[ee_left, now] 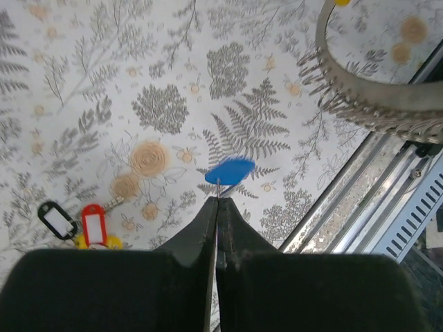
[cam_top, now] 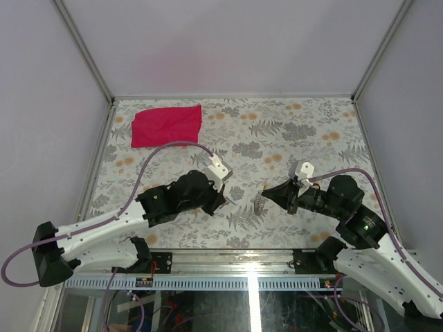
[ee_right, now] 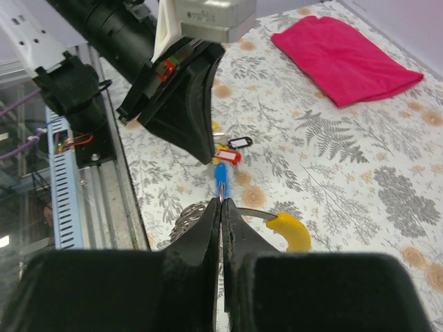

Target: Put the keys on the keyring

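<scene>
blue key (ee_left: 230, 171) pinched (left end effector (ee_left: 217, 204))

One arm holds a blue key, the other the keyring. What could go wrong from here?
The left gripper pinches the blue key only at its fingertips, so it may twist or slip when pushed. The right gripper holds the keyring by a thin edge, and it could pull loose. The two grippers sit very close and might collide.

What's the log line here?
left gripper: shut on blue key | right gripper: shut on keyring | red key, black key: on table
</scene>
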`<move>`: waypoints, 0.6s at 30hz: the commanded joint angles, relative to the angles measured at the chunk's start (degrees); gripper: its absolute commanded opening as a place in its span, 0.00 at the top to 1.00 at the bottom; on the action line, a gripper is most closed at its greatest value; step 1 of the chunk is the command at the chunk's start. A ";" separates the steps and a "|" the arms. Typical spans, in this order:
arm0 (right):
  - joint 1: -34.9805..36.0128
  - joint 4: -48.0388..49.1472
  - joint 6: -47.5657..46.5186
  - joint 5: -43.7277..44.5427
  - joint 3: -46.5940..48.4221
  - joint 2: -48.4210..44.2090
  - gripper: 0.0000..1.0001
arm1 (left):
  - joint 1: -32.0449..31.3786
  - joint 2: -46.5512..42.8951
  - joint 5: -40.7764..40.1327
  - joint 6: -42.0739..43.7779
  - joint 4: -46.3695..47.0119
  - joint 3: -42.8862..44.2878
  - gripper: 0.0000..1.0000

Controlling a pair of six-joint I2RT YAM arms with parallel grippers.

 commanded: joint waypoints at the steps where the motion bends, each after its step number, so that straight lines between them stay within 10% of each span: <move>1: 0.27 0.94 0.12 -7.88 4.50 1.74 1.00 | -0.32 -2.42 1.64 6.91 1.81 3.73 1.00; 18: 0.29 10.27 3.30 -22.01 7.75 9.82 1.00 | -0.31 -12.49 7.99 11.37 7.90 10.39 1.00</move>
